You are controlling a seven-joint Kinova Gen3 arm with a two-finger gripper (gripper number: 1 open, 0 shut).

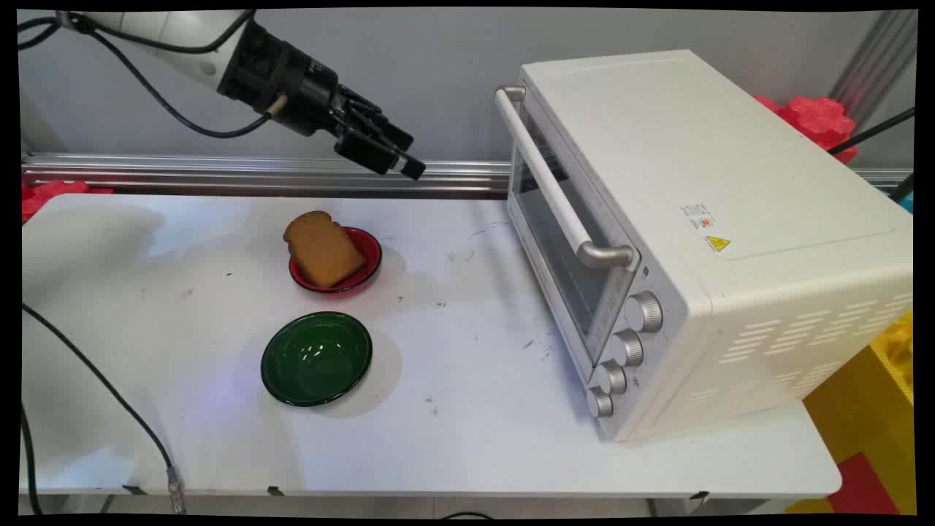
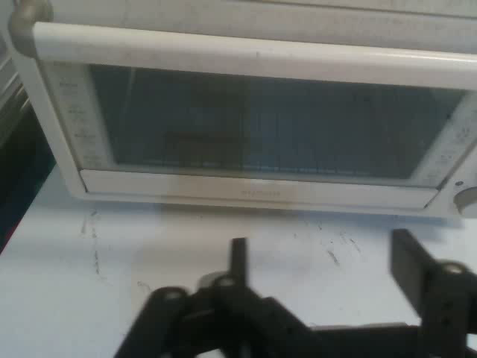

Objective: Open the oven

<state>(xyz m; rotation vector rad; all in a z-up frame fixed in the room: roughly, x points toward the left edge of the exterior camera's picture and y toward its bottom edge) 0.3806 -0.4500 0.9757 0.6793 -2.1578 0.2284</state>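
While raised over the surface (image 1: 453, 424), everything sits as follows.
Jaws: the gripper (image 1: 394, 157) hangs high at the back left, spread wide with nothing between the fingers (image 2: 408, 261), facing the oven.
Oven: white oven (image 1: 701, 219) on the right, door shut, handle (image 1: 548, 183) along the door's top, four knobs (image 1: 624, 351) at its near end.
Toast: brown toast (image 1: 321, 248) lying in the red bowl (image 1: 365, 270), below the gripper, well apart from it.
Green bowl: green bowl (image 1: 316, 358) nearer the front, just beside the red one.
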